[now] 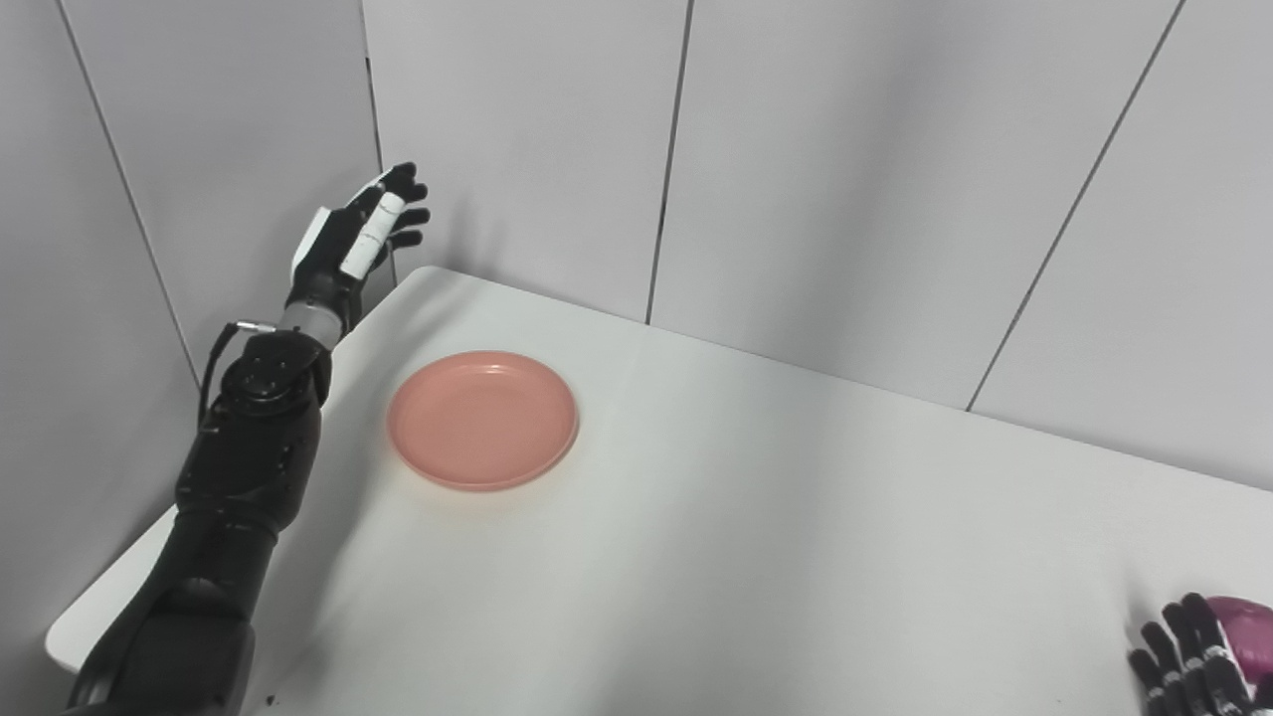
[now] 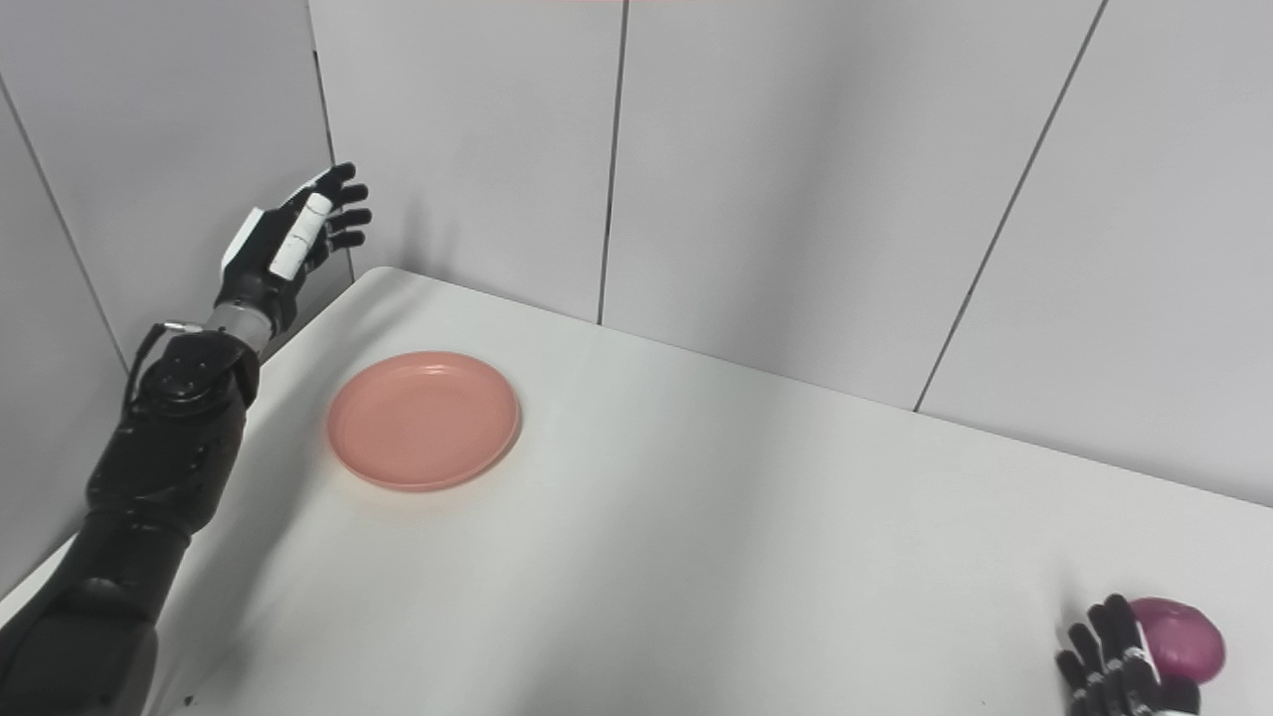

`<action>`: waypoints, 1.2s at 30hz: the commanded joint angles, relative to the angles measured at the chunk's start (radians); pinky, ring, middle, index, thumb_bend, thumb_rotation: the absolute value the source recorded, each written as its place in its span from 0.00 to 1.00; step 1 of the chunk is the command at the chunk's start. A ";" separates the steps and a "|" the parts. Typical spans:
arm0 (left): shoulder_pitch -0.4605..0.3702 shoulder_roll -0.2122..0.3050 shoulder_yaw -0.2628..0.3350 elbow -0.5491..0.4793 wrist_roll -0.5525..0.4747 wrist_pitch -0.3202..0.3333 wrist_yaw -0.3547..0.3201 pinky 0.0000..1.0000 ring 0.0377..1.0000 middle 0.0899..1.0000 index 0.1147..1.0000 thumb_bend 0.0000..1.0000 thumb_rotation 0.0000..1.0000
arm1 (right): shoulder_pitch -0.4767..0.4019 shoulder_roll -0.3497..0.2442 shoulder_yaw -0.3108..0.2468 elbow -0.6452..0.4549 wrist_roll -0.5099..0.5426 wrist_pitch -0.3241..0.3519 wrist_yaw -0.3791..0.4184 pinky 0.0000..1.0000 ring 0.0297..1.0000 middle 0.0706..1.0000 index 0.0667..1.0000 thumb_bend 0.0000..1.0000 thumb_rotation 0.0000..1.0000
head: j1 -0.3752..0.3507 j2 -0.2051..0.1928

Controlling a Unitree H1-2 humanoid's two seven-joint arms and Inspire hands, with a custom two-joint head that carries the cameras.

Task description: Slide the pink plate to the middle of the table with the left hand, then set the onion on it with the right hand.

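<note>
A pink plate (image 1: 483,419) lies flat and empty on the white table (image 1: 756,537), toward its far left. My left hand (image 1: 360,235) is open and raised above the table's far left corner, up and to the left of the plate, apart from it. A purple onion (image 2: 1181,638) rests at the table's front right edge. My right hand (image 2: 1119,664) sits just left of the onion at the picture's bottom edge, fingers spread and pointing up. I cannot tell if it touches the onion.
Grey wall panels (image 1: 845,179) close in the table at the back and left. The table's left edge (image 1: 119,587) runs beside my left arm.
</note>
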 commanded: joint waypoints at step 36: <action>-0.077 -0.035 0.016 0.295 -0.083 -0.094 -0.075 0.86 0.87 0.87 0.86 0.92 0.82 | 0.111 0.070 0.027 0.031 0.018 0.022 -0.007 1.00 1.00 0.99 0.98 0.94 1.00 | -0.017 0.031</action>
